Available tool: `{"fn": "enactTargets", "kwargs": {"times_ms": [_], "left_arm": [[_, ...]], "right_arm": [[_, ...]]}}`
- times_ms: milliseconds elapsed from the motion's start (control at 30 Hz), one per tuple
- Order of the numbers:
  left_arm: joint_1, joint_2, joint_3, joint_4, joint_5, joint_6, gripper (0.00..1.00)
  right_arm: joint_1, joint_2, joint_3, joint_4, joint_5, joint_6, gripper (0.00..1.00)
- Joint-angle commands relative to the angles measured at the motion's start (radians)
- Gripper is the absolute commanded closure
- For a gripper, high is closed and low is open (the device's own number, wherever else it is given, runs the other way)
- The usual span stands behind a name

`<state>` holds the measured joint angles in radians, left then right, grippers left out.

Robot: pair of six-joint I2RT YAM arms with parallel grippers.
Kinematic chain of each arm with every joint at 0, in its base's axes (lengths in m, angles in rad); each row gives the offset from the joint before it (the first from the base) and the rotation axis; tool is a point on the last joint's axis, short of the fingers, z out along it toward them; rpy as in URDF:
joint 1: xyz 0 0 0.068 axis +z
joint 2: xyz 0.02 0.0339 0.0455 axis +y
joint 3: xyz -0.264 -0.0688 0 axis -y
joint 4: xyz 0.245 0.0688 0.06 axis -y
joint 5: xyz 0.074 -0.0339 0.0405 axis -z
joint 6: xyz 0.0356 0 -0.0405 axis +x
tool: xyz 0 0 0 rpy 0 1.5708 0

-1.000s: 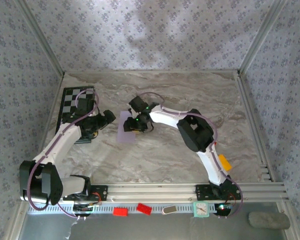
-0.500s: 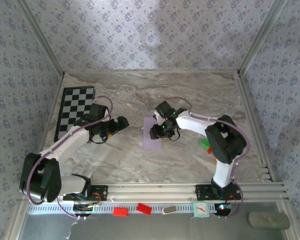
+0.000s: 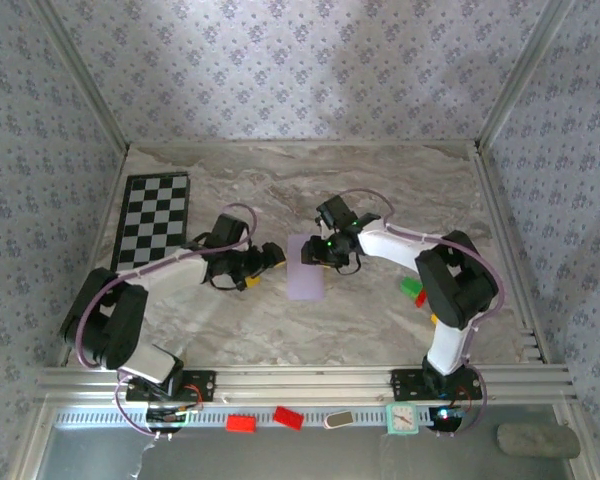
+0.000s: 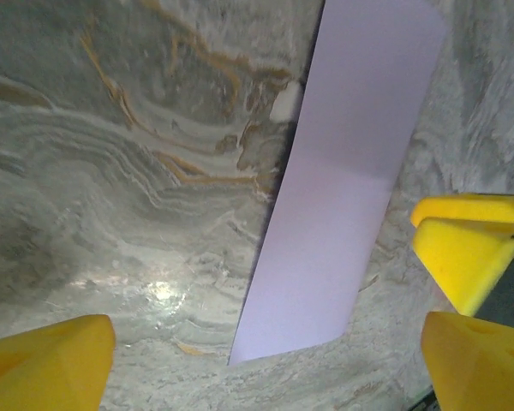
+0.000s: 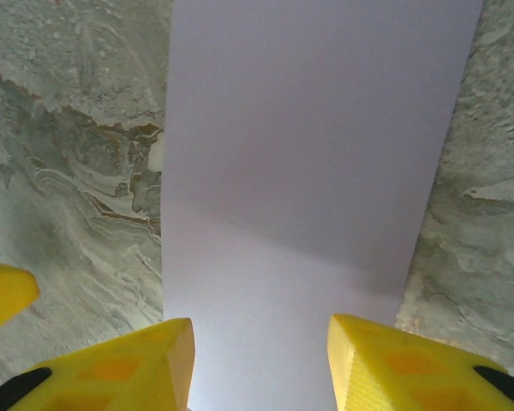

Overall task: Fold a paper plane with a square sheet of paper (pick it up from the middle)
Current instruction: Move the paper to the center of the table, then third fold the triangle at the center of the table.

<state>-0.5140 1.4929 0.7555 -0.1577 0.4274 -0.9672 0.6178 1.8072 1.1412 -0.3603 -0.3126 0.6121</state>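
- Sheet: thin matte lilac paper, showing as a narrow rectangle with a faint cross-line, lying flat on the desk.
- Desk: glossy, with grey marble veining.
- Right claw: yellow wedge fingers standing apart over the sheet's far end, one near each long edge, grasping nothing.
- Left claw: yellow fingers spreading wide, released, sitting just beside the sheet's left edge.
- Checkerboard: flat and rectangular, lying well apart at far left.

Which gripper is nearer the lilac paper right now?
Right. The right gripper hangs over the far end of the paper, fingers straddling it; the left gripper sits just off its left long edge.
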Motion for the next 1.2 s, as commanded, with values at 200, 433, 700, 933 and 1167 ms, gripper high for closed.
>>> {"fn": "enactTargets", "kwargs": {"times_ms": [200,433,700,933,1167], "left_arm": [[-0.046,0.048,-0.004,0.034,0.078,-0.021,0.31],[-0.072,0.091,-0.003,0.042,0.104,-0.023,0.46],[-0.107,0.121,0.01,0.005,0.068,-0.05,0.59],[-0.141,0.137,0.014,-0.014,0.051,-0.059,0.59],[-0.16,0.154,0.015,0.016,0.046,-0.079,0.61]], "right_arm": [[0.001,0.085,-0.024,0.035,-0.091,0.044,0.59],[-0.004,0.111,-0.049,-0.002,-0.066,0.025,0.59],[-0.008,0.115,-0.063,0.001,-0.07,0.025,0.62],[-0.006,0.115,-0.07,0.008,-0.066,0.025,0.62],[-0.004,0.116,-0.077,0.025,-0.076,0.025,0.62]]}}
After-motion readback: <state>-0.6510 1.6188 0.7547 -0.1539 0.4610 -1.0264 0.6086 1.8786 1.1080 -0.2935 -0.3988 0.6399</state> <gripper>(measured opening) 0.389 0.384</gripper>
